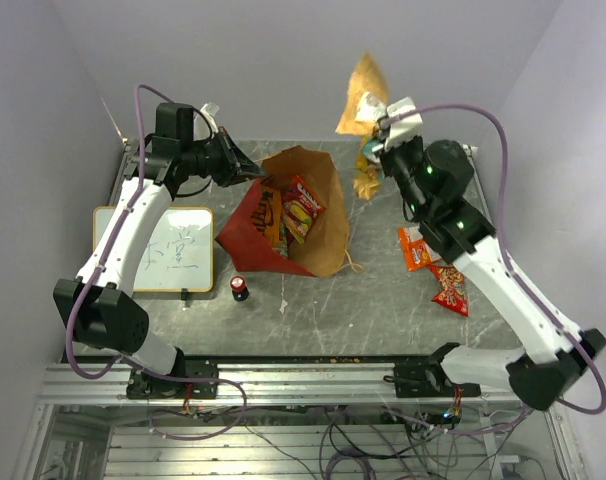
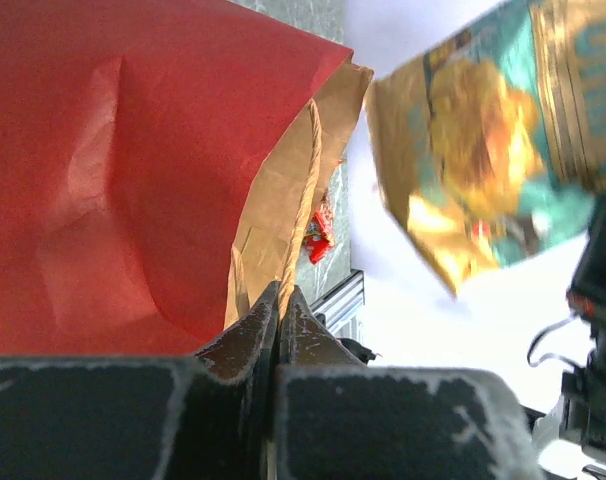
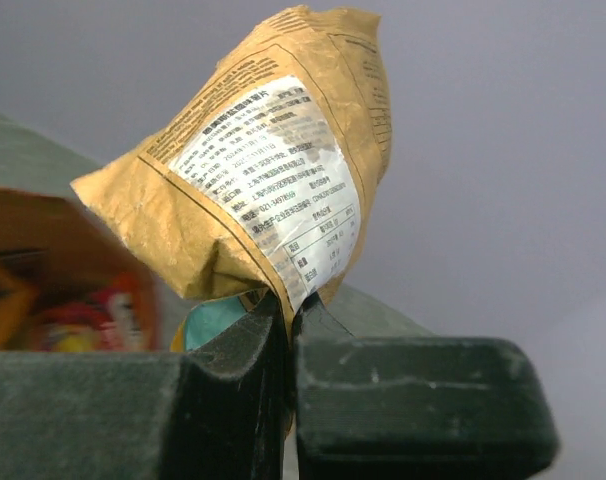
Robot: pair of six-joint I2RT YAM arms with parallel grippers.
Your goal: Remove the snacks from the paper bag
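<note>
The paper bag (image 1: pixel 245 222), red outside and brown inside, lies tilted on the table with its mouth open to the back right. My left gripper (image 1: pixel 249 171) is shut on its upper rim, and the left wrist view shows the fingertips (image 2: pixel 281 292) pinching the brown edge of the paper bag (image 2: pixel 133 170). Inside the mouth sit a red-and-yellow snack packet (image 1: pixel 303 208) and an orange one (image 1: pixel 271 212). My right gripper (image 1: pixel 383 122) is shut on a large brown snack bag (image 1: pixel 363 92) held high above the table's back. In the right wrist view the gripper (image 3: pixel 288 300) clamps that bag (image 3: pixel 263 170) at its lower corner.
Two small red packets (image 1: pixel 415 248) (image 1: pixel 450 287) lie on the table at the right. A yellow-green part of the held bag hangs under the raised right gripper. A white board (image 1: pixel 168 248) is at the left, and a small red-and-black cylinder (image 1: pixel 240 288) stands before the bag.
</note>
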